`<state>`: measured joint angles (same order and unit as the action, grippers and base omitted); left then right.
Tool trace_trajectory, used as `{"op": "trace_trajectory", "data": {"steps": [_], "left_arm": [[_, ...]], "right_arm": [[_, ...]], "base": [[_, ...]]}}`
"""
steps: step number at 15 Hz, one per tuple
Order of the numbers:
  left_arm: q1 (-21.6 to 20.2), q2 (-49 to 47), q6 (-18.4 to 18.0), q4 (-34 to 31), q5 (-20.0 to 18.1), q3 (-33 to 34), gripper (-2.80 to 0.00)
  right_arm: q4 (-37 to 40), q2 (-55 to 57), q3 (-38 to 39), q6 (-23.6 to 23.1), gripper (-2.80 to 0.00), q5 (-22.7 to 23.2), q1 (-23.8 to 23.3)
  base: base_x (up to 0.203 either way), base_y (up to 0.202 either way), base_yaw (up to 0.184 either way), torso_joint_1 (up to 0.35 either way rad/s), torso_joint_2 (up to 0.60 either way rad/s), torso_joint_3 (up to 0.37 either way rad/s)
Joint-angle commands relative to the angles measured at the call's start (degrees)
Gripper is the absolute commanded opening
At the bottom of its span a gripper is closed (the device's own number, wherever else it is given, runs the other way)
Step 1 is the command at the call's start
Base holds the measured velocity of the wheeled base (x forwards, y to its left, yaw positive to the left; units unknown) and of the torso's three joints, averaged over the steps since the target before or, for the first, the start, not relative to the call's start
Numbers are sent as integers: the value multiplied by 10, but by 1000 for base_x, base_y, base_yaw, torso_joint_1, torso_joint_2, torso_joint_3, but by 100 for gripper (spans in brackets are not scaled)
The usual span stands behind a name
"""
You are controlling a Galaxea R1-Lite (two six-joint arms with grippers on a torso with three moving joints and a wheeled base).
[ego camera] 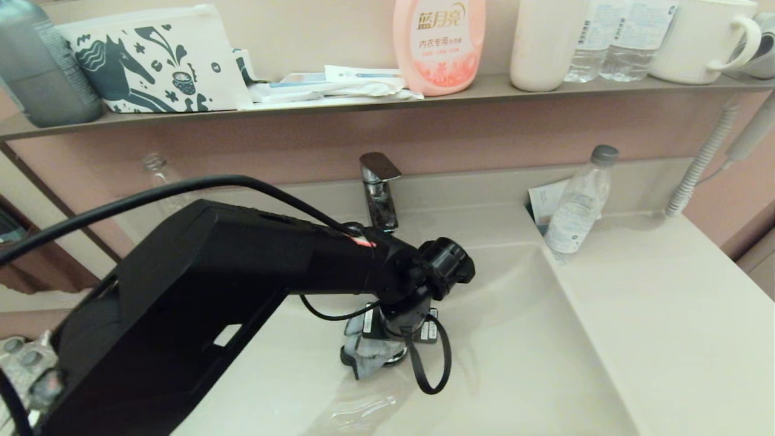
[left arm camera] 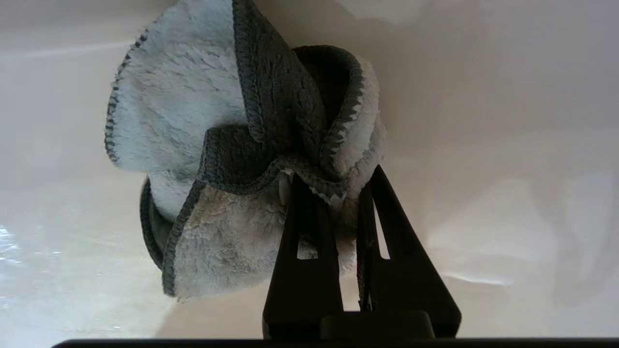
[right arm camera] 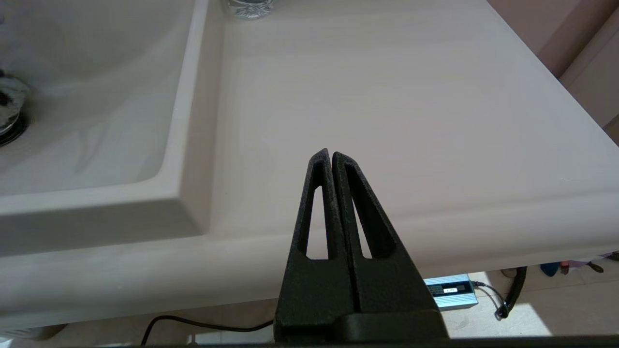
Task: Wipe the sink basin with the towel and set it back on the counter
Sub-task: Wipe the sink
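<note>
In the head view, the towel (ego camera: 366,354) is pressed low in the sink basin (ego camera: 514,339) by the left gripper (ego camera: 387,339); in the left wrist view, one bunched fold is clamped (thinly, so dragging could tug it loose); in the right wrist view, the right gripper (right arm camera: 331,157) is held closed above the counter (right arm camera: 411,111).

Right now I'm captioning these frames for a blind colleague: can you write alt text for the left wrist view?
The left gripper has its black fingers shut on a bunched towel, light grey fluffy cloth with darker grey folds and stitched edges. Behind it, the glossy cream sink basin fills the view.
</note>
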<state>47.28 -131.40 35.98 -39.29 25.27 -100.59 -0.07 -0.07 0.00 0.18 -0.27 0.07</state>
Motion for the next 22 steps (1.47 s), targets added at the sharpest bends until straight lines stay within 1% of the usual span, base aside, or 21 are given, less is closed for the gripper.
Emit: {"op": "trace_trajectory", "data": {"steps": [1,2,3,5,7,9,10,11,12,13,15,17,19,22], "left_arm": [[17,-24,2,-30,4,-64,-280],[27,-34,2,-49,7,-96,-280],[42,-42,2,-64,10,-114,-280],[70,-45,3,-70,12,-114,-280],[84,-39,10,-73,12,-114,-280],[99,-25,23,-95,10,-114,-280],[105,-19,31,-118,7,-114,-280],[113,-13,48,-150,-8,-114,-280],[120,-3,73,-184,-37,-114,-280],[126,7,93,-212,-57,-114,-280],[136,24,115,-243,-70,-108,-280],[140,41,126,-251,-71,-84,-280],[135,68,128,-251,-71,-23,-280],[112,128,129,-245,-70,70,-280]], "right_arm": [[0,1,0,0,-280,0,0],[0,1,0,0,-280,0,0],[0,1,0,0,-280,0,0],[0,1,0,0,-280,0,0],[0,1,0,0,-280,0,0],[0,1,0,0,-280,0,0],[0,1,0,0,-280,0,0],[0,1,0,0,-280,0,0],[0,1,0,0,-280,0,0],[0,1,0,0,-280,0,0],[0,1,0,0,-280,0,0],[0,1,0,0,-280,0,0],[0,1,0,0,-280,0,0],[0,1,0,0,-280,0,0]], "base": [[0,0,0,0,0,0],[0,0,0,0,0,0],[0,0,0,0,0,0],[0,0,0,0,0,0],[0,0,0,0,0,0],[0,0,0,0,0,0],[0,0,0,0,0,0],[0,0,0,0,0,0],[0,0,0,0,0,0],[0,0,0,0,0,0],[0,0,0,0,0,0],[0,0,0,0,0,0],[0,0,0,0,0,0],[0,0,0,0,0,0]]}}
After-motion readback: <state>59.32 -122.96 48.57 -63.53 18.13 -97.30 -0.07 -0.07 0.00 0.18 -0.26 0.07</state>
